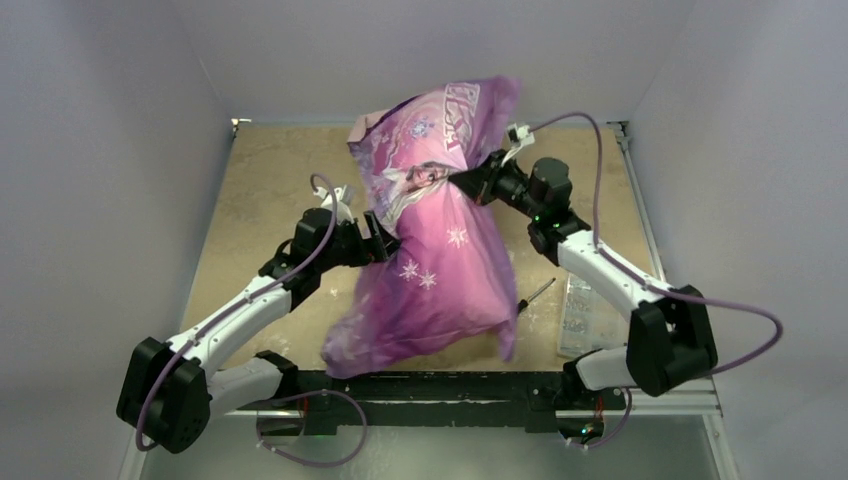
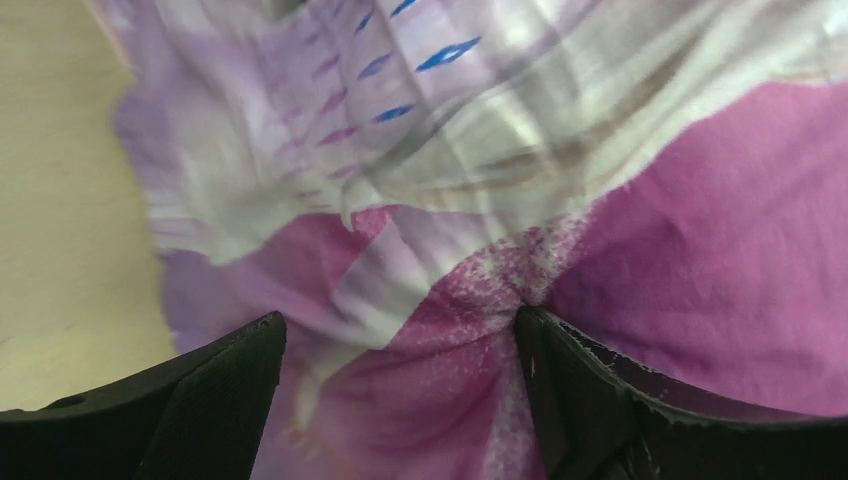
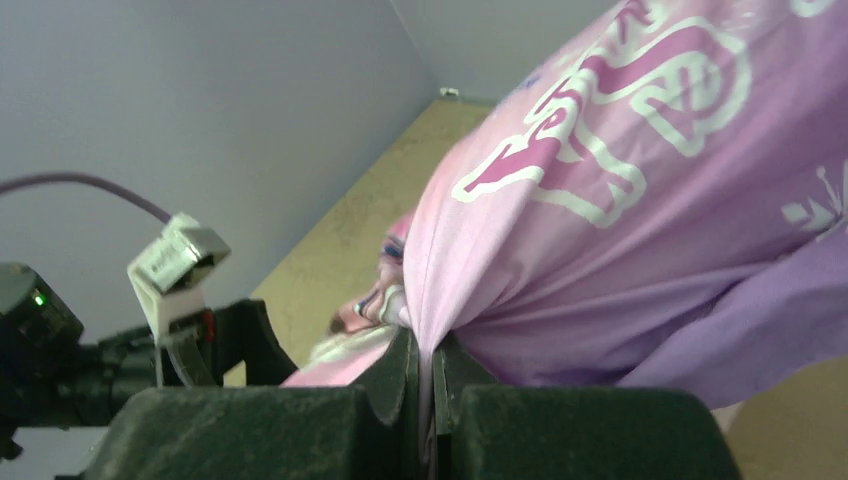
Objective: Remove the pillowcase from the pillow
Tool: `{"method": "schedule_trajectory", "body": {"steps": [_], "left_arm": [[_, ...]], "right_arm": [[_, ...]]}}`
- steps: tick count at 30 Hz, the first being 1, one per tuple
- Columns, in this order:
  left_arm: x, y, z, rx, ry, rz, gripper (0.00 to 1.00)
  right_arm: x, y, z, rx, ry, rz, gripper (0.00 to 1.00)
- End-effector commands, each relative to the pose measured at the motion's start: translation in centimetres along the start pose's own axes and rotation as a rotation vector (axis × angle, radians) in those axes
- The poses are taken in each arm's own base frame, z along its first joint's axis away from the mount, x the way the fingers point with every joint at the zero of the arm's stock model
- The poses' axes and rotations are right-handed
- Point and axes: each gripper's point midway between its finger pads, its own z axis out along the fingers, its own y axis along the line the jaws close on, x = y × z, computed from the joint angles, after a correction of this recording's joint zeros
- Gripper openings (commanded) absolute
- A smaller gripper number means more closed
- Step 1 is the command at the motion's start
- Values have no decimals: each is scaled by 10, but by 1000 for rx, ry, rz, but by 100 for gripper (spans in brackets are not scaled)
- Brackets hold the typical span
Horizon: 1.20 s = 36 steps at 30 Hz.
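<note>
The purple-magenta pillowcase [image 1: 440,250], printed with a cartoon princess and snowflakes, bulges full and hangs tilted between my two grippers above the table. The pillow is hidden inside it. My left gripper [image 1: 385,240] is open at its left side at mid-height. In the left wrist view [image 2: 398,330] the jaws stand wide open with the pillowcase [image 2: 700,250] in front of them. My right gripper [image 1: 465,182] is shut on a thin pinch of fabric higher up on the right side. In the right wrist view [image 3: 425,350] the pillowcase [image 3: 620,230] runs down between the closed jaws.
A screwdriver [image 1: 535,293] lies on the tan table [image 1: 260,180] just right of the pillowcase's lower end. A clear plastic piece [image 1: 580,315] lies by the right arm's base. Grey walls close the table in on three sides.
</note>
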Motion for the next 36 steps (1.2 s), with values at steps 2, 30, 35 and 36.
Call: {"method": "schedule_trajectory", "body": {"steps": [2, 30, 35, 36], "left_arm": [[-29, -85, -16, 286, -26, 62, 84], [-89, 42, -242, -328, -803, 111, 87], [-87, 47, -247, -343, -819, 84, 88], [-86, 47, -244, -346, -807, 87, 88]], "right_arm": [[-139, 58, -10, 32, -243, -231, 0], [111, 199, 161, -275, 224, -150, 61], [57, 220, 146, -261, 111, -155, 95], [47, 218, 143, -233, 86, -154, 99]]}}
